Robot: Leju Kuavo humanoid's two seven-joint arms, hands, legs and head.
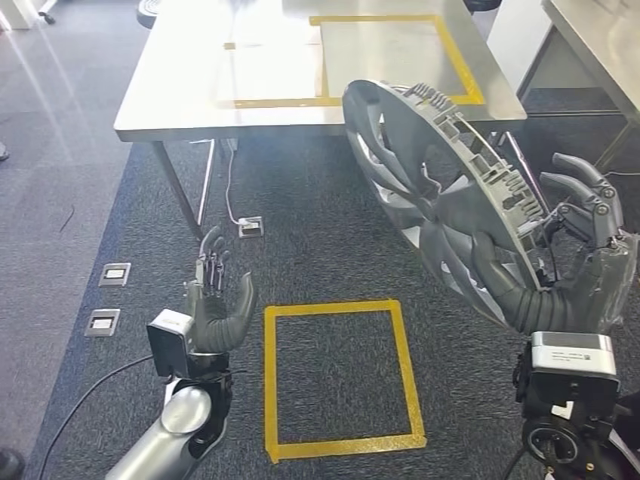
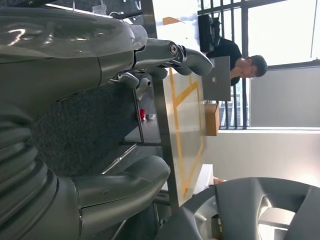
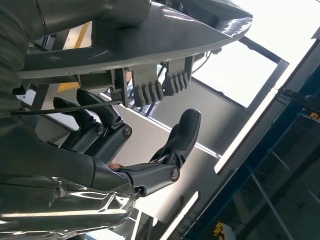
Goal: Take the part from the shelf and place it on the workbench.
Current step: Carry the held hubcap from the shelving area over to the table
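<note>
As the robot stands short of the workbench, items run near to far. Left hand [image 1: 215, 305]: raised low over the carpet, fingers apart, holding nothing; well apart from the part. Yellow taped square [image 1: 340, 375]: on the carpet between the two arms. Right hand [image 1: 581, 255]: thumb hooked over the near lower rim of the part, fingers spread behind it; this hand alone carries it. Part [image 1: 445, 205]: grey spoked wheel cover, held in the air, tilted on edge; its broad face slants from the right hand up and leftward toward the bench, ribbed back facing up and right, far rim just overlapping the bench's front edge. Workbench [image 1: 196, 70]: steel top ahead, marked with a yellow taped rectangle [image 1: 453, 55]; judged destination, lying forward and left of the right hand. Person [image 2: 241, 65]: seated beyond the bench, seen from the left wrist.
</note>
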